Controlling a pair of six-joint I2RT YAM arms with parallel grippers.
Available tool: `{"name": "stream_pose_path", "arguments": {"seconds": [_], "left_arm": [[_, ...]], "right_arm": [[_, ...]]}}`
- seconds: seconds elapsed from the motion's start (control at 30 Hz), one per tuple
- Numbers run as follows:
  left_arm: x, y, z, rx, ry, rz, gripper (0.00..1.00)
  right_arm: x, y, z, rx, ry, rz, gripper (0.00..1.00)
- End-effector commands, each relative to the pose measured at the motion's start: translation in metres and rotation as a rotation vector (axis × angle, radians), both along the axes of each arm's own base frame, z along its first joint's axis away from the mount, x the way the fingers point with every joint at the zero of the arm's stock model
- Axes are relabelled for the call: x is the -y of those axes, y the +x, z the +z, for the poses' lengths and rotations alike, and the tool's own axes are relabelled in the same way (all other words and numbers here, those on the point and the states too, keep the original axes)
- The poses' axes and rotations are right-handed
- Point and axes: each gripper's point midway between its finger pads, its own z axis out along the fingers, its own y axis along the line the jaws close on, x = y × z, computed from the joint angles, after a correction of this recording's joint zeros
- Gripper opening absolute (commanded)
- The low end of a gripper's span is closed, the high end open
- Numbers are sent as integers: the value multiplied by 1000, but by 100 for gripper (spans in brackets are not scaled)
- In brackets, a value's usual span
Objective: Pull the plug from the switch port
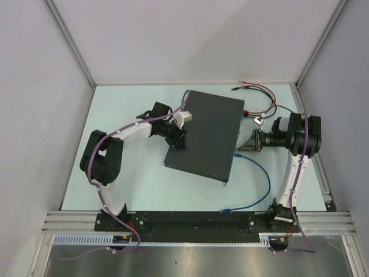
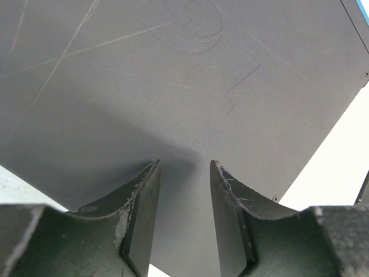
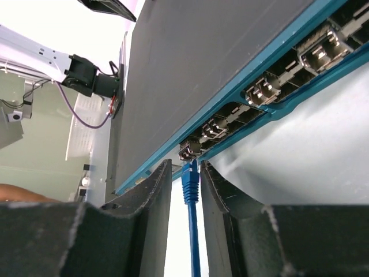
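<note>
Pale table (image 1: pixel 115 107); plug (image 3: pixel 190 182) between narrowly parted right claw (image 3: pixel 185 164); left claw (image 2: pixel 184 164) ajar, empty.

Large flat dark-grey rectangular switch box (image 1: pixel 204 135): top is showing plain matt grey with faint pale scratches; its port edge is showing teal-blue, with ports (image 3: pixel 259 92) glinting silver.
Thin blue cable (image 3: pixel 193 242) and moulded blue plug (image 3: pixel 189 182): both are showing one bright blue.
Smooth pale counter (image 1: pixel 150 184): is showing a mint tint.
Loose thin wires (image 1: pixel 258 87): are showing red and black.
</note>
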Motion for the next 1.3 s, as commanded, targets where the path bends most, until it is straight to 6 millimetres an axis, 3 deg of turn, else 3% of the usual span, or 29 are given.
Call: {"name": "stream_pose_path", "arguments": {"seconds": [0.0, 0.17, 0.3, 0.57, 0.7, 0.73, 0.77, 0.8, 0.83, 0.87, 0.93, 1.0, 1.03, 1.07, 1.1, 1.17, 1.27], "left_arm": [[1, -6, -10, 9, 44, -32, 46], [-1, -8, -10, 11, 52, -36, 46], [-2, -9, -10, 12, 60, -41, 46], [-6, -11, -9, 14, 84, -54, 47], [-6, -10, -8, 11, 89, -60, 47], [-4, -8, -7, 15, 85, -63, 47], [-4, -7, -7, 12, 81, -63, 47], [-3, -5, -6, 16, 78, -63, 47], [-2, -5, -7, 9, 76, -65, 47], [0, -4, -6, 10, 70, -66, 47], [2, 0, -3, 15, 62, -61, 47], [4, 4, 0, 26, 54, -54, 47], [5, 5, 3, 28, 47, -48, 47], [4, 9, 4, 35, 39, -38, 47], [5, 10, 5, 35, 33, -36, 47], [3, 15, 10, 43, 15, -20, 47], [0, 24, 15, 53, -5, 20, 47]], "right_arm": [[-5, -31, 0, -303, 97, -35, 31], [-4, -33, 2, -241, 80, -15, 32], [1, -25, 21, -179, 78, -41, 34], [17, 8, 97, 41, 44, -95, 35], [28, 19, 117, 165, -49, -84, 34], [30, 21, 123, 34, -67, -116, 34], [38, 44, 107, 162, -148, -147, 33], [51, 56, 114, 204, -319, -231, 33], [64, 80, 109, 235, -397, -358, 35], [90, 96, 107, 271, -570, -477, 40], [114, 117, 136, 405, -701, -619, 45], [112, 113, 159, 526, -700, -610, 49], [106, 106, 158, 612, -724, -531, 51], [83, 93, 152, 645, -694, -429, 52], [72, 81, 148, 684, -703, -345, 53], [39, 35, 115, 676, -695, -106, 61], [22, -4, 86, 647, -717, 39, 67]]}}
